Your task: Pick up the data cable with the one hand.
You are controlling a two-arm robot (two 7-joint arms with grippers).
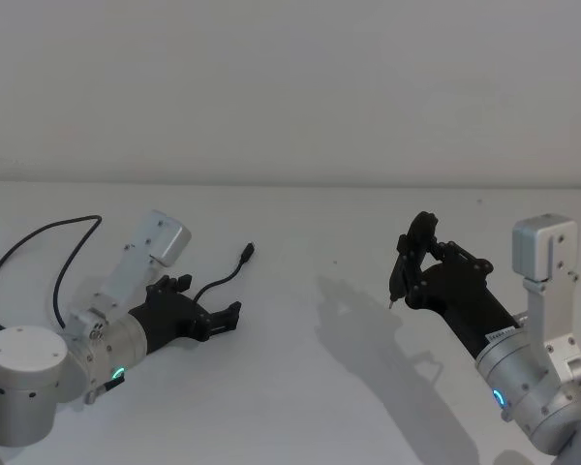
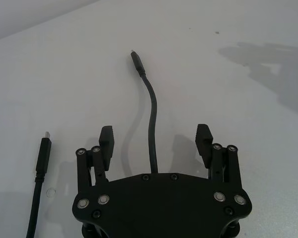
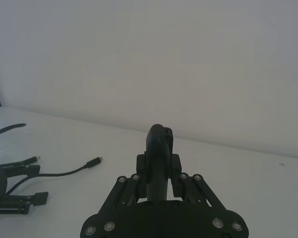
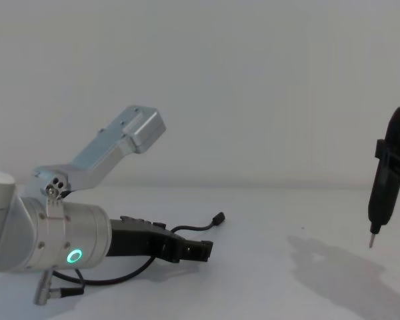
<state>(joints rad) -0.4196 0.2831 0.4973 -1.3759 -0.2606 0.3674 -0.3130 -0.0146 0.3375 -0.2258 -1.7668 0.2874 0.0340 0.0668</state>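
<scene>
Left gripper (image 1: 213, 295) sits low in the lower left of the head view, reaching toward the middle with its jaws spread wide. Behind it is the fat silver wrist (image 4: 60, 237), green ring glowing. Right gripper (image 1: 428, 260) is raised in the right half, angled toward the center and clamped on a pen-like tool (image 1: 399, 276) that points tip down. That arm folds back into the lower right corner.

The left arm (image 4: 60, 243) and right arm (image 1: 533, 378) are fat silver cylinders with boxy grey brackets (image 4: 130, 130) and small glowing rings (image 4: 74, 255). The left gripper (image 1: 210, 296) and right gripper (image 3: 158, 168) are flat black linkages dotted with silver screws (image 2: 83, 203).
</scene>
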